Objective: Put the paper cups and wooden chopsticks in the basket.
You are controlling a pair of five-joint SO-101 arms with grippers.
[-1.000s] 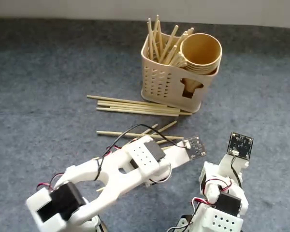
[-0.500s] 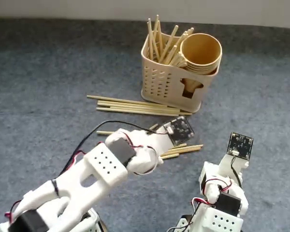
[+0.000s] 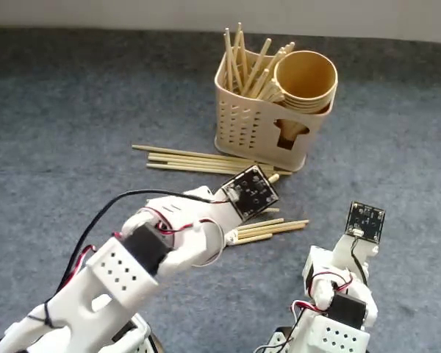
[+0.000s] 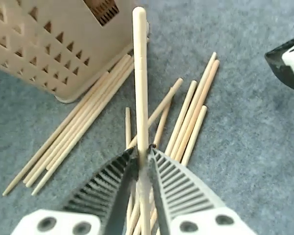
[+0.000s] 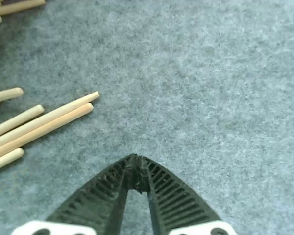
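Left jaws: pinching one chopstick (image 4: 140, 73). I hold it lifted off the bench (image 3: 59, 110), with its free end pointing toward the basket (image 3: 257, 129).
Right jaws: pressed together with nothing between them, low over the bench and well apart from the basket, on its front side.
Cups: a stack of paper cups (image 3: 306, 73) stands inside the basket at one end. I see no cup lying outside the basket.
Chopsticks already in: a bundle (image 3: 239, 55) stands in the basket beside the cups, leaning a little.
Chopsticks left: a flat row (image 3: 206, 160) lies just in front of the basket, close to its foot. A smaller group (image 3: 275, 226) lies farther out from the basket, partly under my left arm.
Progress: I judge the cups part as finished and the chopsticks part as perhaps half done.
Left to do: bring the held chopstick over the basket rim and let it go, then collect the row and the small group.
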